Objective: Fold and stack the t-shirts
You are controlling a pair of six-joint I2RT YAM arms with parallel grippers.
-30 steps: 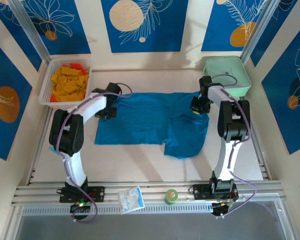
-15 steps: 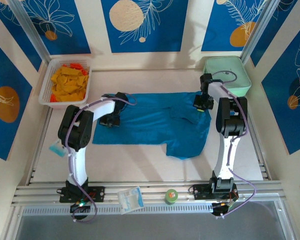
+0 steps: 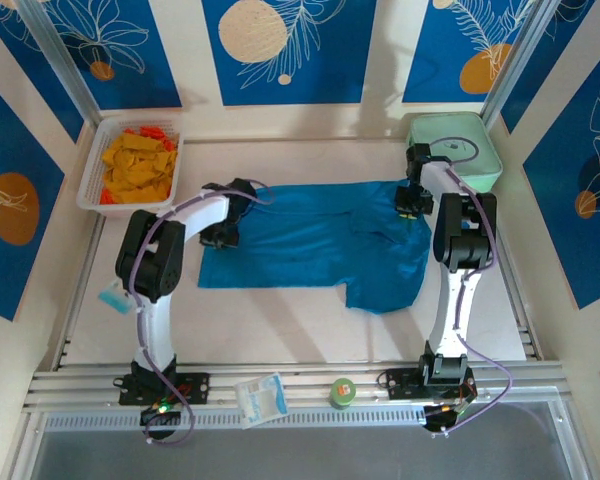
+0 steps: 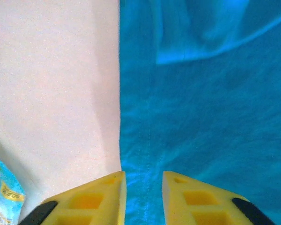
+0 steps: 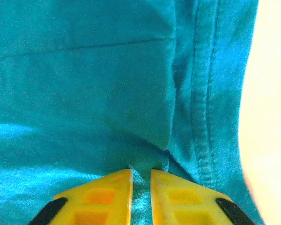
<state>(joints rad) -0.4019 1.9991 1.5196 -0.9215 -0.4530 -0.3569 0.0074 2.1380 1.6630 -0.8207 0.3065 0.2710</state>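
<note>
Robot lab test cell, not a home or shop. The left arm (image 3: 145, 265) and right arm (image 3: 460, 250) are bolted to an aluminium extrusion rail (image 3: 300, 378) at the near edge of a white table (image 3: 280, 320), w/ a purple cable (image 3: 180, 210) run loose along the links. Flat wall panels (image 3: 280, 50) box the table in on 3 sides (blue leaf-and-disc prints, like a backdrop). A white basket (image 3: 88, 185) and a mint-green tub (image 3: 492, 160) sit in the far corners, bench-style.

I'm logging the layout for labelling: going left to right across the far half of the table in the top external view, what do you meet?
White basket of orange cloths → left gripper → teal t-shirt → right gripper → mint-green tub.
</note>
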